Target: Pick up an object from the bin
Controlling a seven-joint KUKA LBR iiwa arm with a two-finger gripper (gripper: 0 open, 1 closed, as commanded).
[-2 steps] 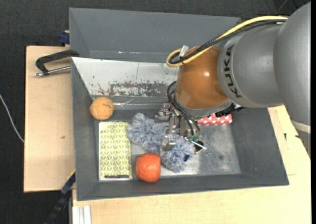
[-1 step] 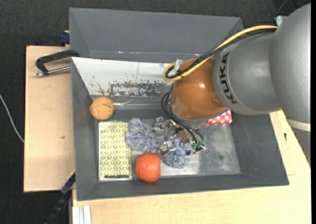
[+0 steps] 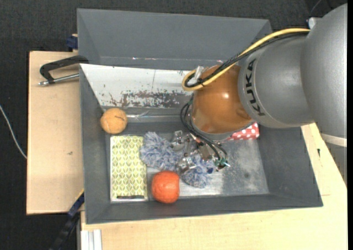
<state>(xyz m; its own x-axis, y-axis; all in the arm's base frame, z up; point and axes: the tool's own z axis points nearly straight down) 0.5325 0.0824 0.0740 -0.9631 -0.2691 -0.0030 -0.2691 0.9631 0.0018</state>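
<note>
My gripper point(image 3: 187, 152) reaches down under the orange cover into the middle of the bin, its metal fingers set in a fluffy blue-grey tuft of yarn point(image 3: 160, 152) that spreads to either side. Just in front of it, near the bin's front wall, lies a red-orange ball point(image 3: 165, 187). A red and white checked thing point(image 3: 246, 132) peeks out from under the arm at the right.
A green-patterned flat packet point(image 3: 128, 167) lies along the left side of the bin floor. A tan ball point(image 3: 113, 121) rests at the back left corner. The arm covers the bin's right rear part.
</note>
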